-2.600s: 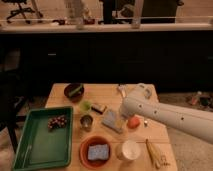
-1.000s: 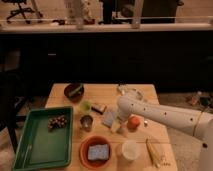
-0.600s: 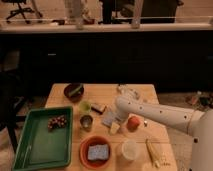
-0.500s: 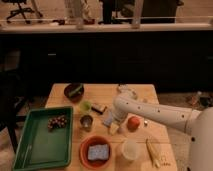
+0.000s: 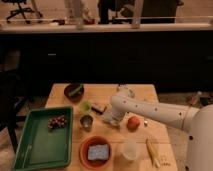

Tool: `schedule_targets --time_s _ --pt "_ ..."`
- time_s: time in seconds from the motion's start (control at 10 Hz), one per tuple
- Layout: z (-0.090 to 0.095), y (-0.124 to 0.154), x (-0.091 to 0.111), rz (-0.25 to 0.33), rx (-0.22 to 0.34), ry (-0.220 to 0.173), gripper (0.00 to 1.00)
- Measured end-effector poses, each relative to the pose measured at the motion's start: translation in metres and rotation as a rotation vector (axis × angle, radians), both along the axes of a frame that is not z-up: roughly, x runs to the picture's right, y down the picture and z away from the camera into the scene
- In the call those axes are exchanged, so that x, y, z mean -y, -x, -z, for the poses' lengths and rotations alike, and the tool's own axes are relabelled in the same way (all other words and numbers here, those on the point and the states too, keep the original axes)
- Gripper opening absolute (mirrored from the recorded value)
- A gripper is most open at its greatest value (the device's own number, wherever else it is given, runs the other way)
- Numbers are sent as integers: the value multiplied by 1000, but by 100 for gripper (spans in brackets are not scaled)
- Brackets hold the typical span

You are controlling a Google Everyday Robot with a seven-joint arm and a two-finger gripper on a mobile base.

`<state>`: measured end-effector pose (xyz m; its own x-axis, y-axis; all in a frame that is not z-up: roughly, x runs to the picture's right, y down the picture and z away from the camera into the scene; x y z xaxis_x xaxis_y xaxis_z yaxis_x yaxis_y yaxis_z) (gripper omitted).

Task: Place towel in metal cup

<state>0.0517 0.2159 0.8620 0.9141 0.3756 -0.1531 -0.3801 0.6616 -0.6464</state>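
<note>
The small metal cup [image 5: 86, 121] stands upright on the wooden table [image 5: 107, 92], just right of the green tray. My white arm reaches in from the right, and its gripper [image 5: 110, 119] points down at the table a short way right of the cup. A pale patch that may be the towel [image 5: 105, 121] shows at the gripper's tip, mostly hidden by it. I cannot tell whether the gripper holds it.
A green tray [image 5: 31, 150] with grapes [image 5: 56, 122] lies at the left. A red bowl [image 5: 84, 145] holds a blue sponge [image 5: 98, 152], with a white cup [image 5: 130, 149] beside it. An orange fruit [image 5: 133, 122], a dark bowl [image 5: 74, 91], a green item [image 5: 85, 106] and yellow sticks [image 5: 152, 151] lie around.
The arm has swung left and lowered, so the gripper has come down over the pale towel patch next to the metal cup. The towel has bunched up under the gripper; nothing else has moved.
</note>
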Motion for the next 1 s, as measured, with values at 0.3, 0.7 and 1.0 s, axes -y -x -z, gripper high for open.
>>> schedule_targets --time_s 0.3,0.7,1.0 --pt "1 -1 0 2 -2 2 0" --pt "25 2 12 49 29 -69 0" --pt "80 8 52 108 77 -168 0"
